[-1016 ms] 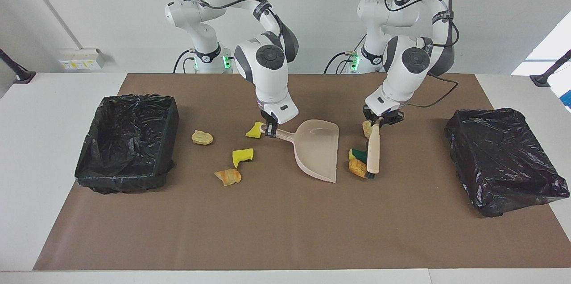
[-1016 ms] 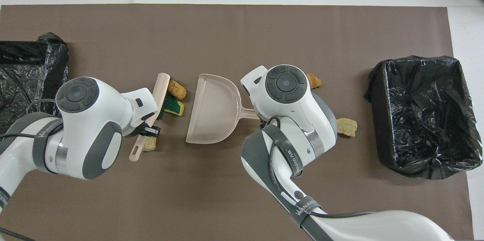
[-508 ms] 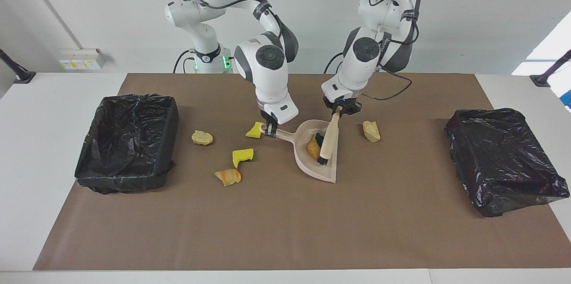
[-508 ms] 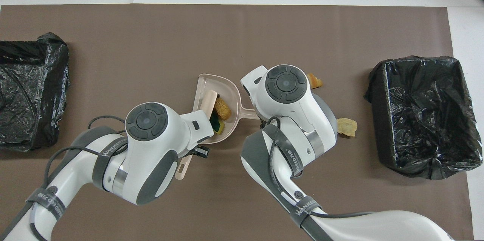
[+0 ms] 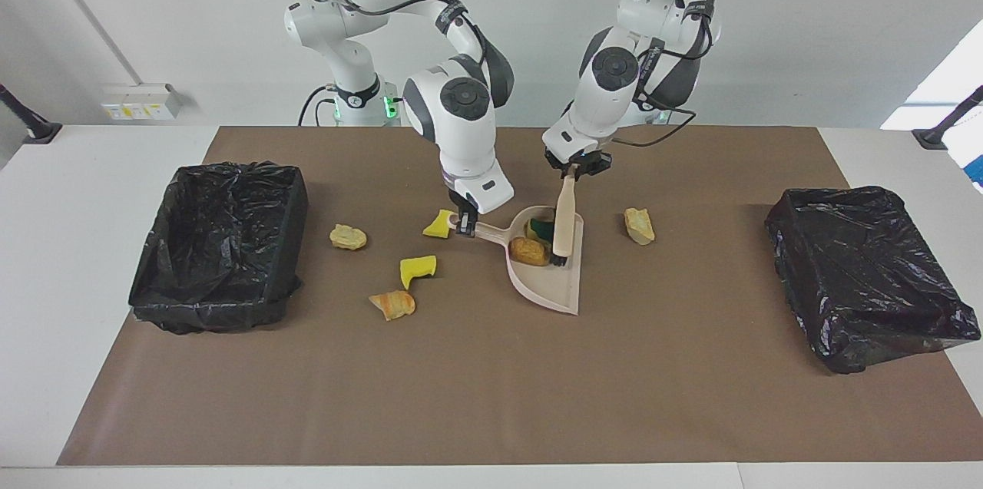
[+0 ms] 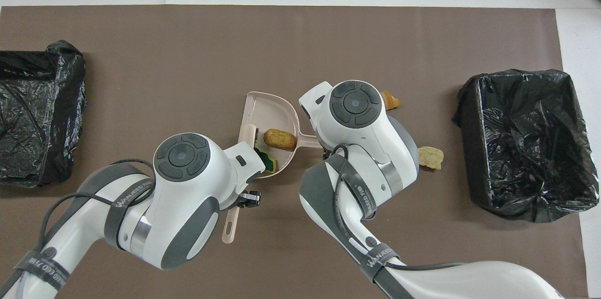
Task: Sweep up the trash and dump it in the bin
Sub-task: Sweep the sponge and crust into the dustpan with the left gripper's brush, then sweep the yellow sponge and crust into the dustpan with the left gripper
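My right gripper (image 5: 463, 224) is shut on the handle of the beige dustpan (image 5: 554, 291), which rests on the brown mat. My left gripper (image 5: 572, 169) is shut on the handle of the beige hand brush (image 5: 563, 222); its bristles stand inside the pan. Two pieces of trash lie in the pan: a brown bread lump (image 5: 528, 251) (image 6: 279, 138) and a green-topped sponge (image 5: 541, 228) (image 6: 268, 163). Loose on the mat are two yellow sponge pieces (image 5: 439, 223) (image 5: 418, 268) and tan lumps (image 5: 348, 236) (image 5: 393, 304) (image 5: 639, 225). In the overhead view the right arm hides its own gripper.
A black-lined bin (image 5: 219, 243) (image 6: 521, 144) stands at the right arm's end of the table. Another black-lined bin (image 5: 868, 274) (image 6: 33, 116) stands at the left arm's end. The brown mat (image 5: 491, 397) covers most of the white table.
My left arm swept the brush toward the right arm's end, pushing the bread lump and green-topped sponge into the dustpan, then drew nearer the robots. The right arm and pan stayed still.
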Action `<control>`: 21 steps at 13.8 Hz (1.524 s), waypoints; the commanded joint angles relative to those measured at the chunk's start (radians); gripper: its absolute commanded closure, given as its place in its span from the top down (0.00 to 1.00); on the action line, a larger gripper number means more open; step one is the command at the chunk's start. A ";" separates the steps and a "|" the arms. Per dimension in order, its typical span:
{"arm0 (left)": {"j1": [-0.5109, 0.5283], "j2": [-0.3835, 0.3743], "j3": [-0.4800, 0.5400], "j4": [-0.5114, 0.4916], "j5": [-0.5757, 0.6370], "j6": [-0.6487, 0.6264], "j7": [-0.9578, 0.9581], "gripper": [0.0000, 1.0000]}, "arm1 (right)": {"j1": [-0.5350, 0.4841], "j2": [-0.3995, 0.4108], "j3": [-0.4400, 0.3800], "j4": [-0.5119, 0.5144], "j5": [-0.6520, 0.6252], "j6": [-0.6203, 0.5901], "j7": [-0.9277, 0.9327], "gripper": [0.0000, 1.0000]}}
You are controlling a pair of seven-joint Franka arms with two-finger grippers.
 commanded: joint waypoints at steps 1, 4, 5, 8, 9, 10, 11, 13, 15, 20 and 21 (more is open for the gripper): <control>0.017 -0.078 0.013 -0.048 -0.013 -0.036 -0.166 0.00 | -0.006 -0.028 0.005 -0.031 0.025 0.003 -0.030 0.00; 0.101 -0.134 0.014 -0.130 -0.013 -0.038 -0.237 0.00 | -0.006 -0.028 0.005 -0.031 0.025 0.004 -0.028 0.00; 0.148 -0.156 0.013 -0.163 -0.012 -0.038 -0.234 0.00 | -0.008 -0.028 0.005 -0.031 0.025 0.004 -0.028 0.00; 0.259 -0.178 0.013 -0.189 -0.012 -0.039 -0.228 0.00 | -0.006 -0.028 0.005 -0.031 0.025 0.004 -0.027 0.00; 0.288 -0.184 0.013 -0.198 -0.012 -0.039 -0.228 0.00 | -0.006 -0.028 0.005 -0.031 0.025 0.004 -0.026 0.00; 0.328 -0.185 0.013 -0.209 -0.012 -0.039 -0.219 0.00 | -0.006 -0.028 0.005 -0.031 0.025 0.003 -0.026 0.00; 0.360 -0.187 0.013 -0.217 -0.012 -0.038 -0.213 0.00 | -0.006 -0.028 0.005 -0.031 0.025 0.003 -0.026 0.00; 0.371 -0.187 0.013 -0.244 -0.010 -0.030 -0.206 0.00 | -0.006 -0.028 0.005 -0.031 0.025 0.003 -0.026 0.00; 0.356 -0.179 0.007 -0.250 -0.010 -0.030 -0.208 0.00 | -0.008 -0.028 0.005 -0.031 0.025 0.003 -0.026 0.00; 0.246 -0.101 0.005 -0.244 -0.010 0.072 -0.222 0.00 | -0.006 -0.028 0.005 -0.031 0.025 0.003 -0.026 0.00; 0.211 -0.061 0.004 -0.231 -0.012 0.095 -0.223 0.00 | -0.006 -0.028 0.005 -0.031 0.025 0.004 -0.026 0.00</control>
